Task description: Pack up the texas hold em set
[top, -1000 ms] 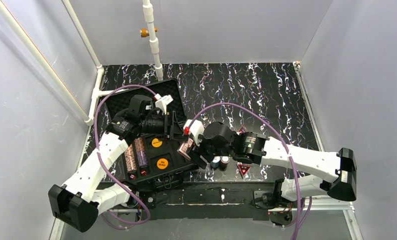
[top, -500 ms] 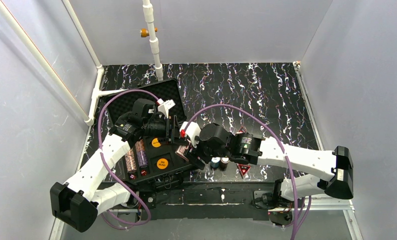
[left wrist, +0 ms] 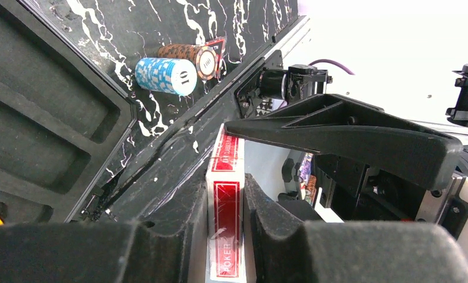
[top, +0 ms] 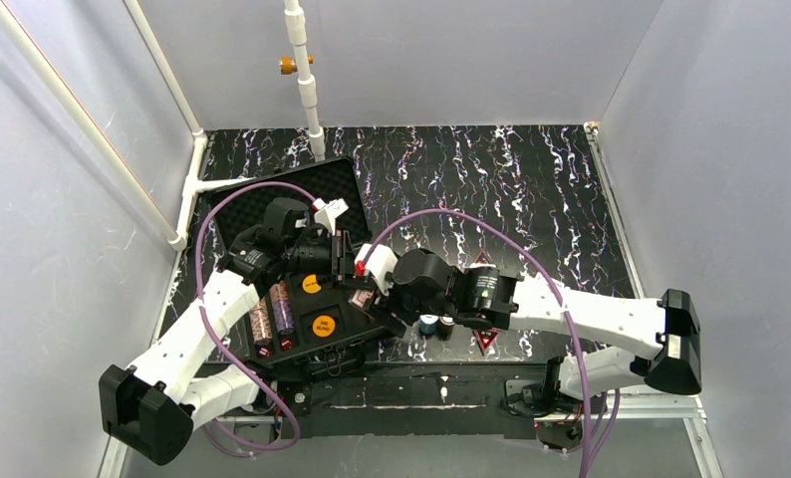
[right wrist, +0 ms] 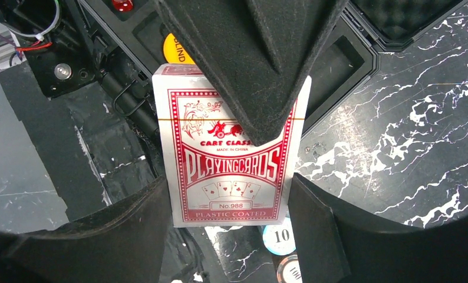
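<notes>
Pinching the red card deck point(left wrist: 226, 233) across its thickness, the left gripper point(left wrist: 227, 187) has its jaws almost closed, one finger flat against each broad face, so the deck stands edge-on between them. The right gripper point(right wrist: 228, 183) takes the same deck from the opposite side with jaws set far wider, a pad at each long edge. The printed face is turned toward the right wrist camera, and a left finger lies across its upper half. Below the right jaws, past the deck's lower end, a blue chip stack point(left wrist: 161, 75) and a brown chip stack point(left wrist: 187, 58) stand upright, touching each other on the marbled table point(top: 531, 189). The red triangle point(top: 486, 339) lies just beside them, on the side away from the jaws. Under both sets of jaws is the case tray point(top: 357, 334). An orange disc point(right wrist: 174, 50) shows past the deck's upper corner, and a second orange disc point(top: 313, 284) sits near the left jaws. Two more chip stacks point(top: 270, 314) fill slots on the tray's outer side. Farthest off, behind the left jaws, the foam-lined lid point(top: 237, 204) lies open.
</notes>
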`<action>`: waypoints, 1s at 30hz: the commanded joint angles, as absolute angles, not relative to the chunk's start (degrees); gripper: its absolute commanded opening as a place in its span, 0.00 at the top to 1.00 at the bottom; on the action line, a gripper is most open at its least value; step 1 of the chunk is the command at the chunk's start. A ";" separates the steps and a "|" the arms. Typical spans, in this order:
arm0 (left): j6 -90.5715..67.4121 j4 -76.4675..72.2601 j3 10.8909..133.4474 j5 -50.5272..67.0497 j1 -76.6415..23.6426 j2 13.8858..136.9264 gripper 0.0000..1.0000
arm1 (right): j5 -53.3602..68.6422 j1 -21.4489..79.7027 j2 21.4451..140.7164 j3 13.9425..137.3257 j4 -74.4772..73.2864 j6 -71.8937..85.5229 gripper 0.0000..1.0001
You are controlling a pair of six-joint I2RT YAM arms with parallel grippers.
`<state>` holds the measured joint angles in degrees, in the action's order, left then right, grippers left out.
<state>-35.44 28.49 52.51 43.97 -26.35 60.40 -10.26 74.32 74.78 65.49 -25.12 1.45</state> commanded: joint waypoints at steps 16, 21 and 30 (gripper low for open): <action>-41.04 22.39 52.80 34.28 -26.68 51.35 1.00 | -30.96 74.52 62.20 60.25 -16.86 29.38 0.02; -42.05 20.56 53.03 29.83 -26.66 48.48 1.00 | -33.09 74.49 56.71 55.98 -15.42 41.77 0.02; -49.71 10.46 46.85 21.28 -26.58 40.92 1.00 | -32.40 74.44 48.19 44.88 -1.72 60.27 0.02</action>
<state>-45.15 17.08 49.21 25.69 -26.39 43.92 -30.74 74.52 50.96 47.83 -12.53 49.91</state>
